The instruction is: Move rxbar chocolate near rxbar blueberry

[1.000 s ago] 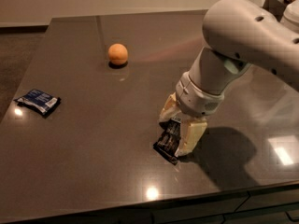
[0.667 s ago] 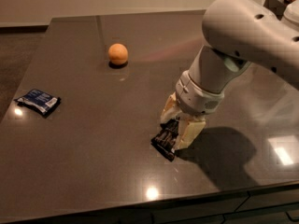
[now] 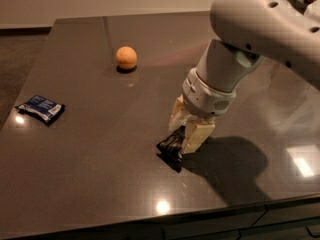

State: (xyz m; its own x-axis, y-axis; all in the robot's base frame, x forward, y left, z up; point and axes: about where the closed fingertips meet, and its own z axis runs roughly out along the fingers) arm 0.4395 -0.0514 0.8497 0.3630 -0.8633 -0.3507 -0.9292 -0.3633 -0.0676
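Low in the centre of the frame, the cream two-finger gripper pinches the glossy black snack bar, the rxbar chocolate, which is tilted with its lower end at the dark glossy table. It should probably lift clear first, then carry the bar left, in front of the round orange fruit, and set it just beside the flat dark blue rxbar blueberry at the left edge. Neither wrapper's print can be read.

1. Dark glossy surface, light spots reflected near front edge & at right.
2. Round orange sits far-centre on it.
3. rxbar blueberry lies flat by left edge, well apart from orange.
4. rxbar chocolate front-centre, tilted, pinched in claw; can't tell if its low end touches.
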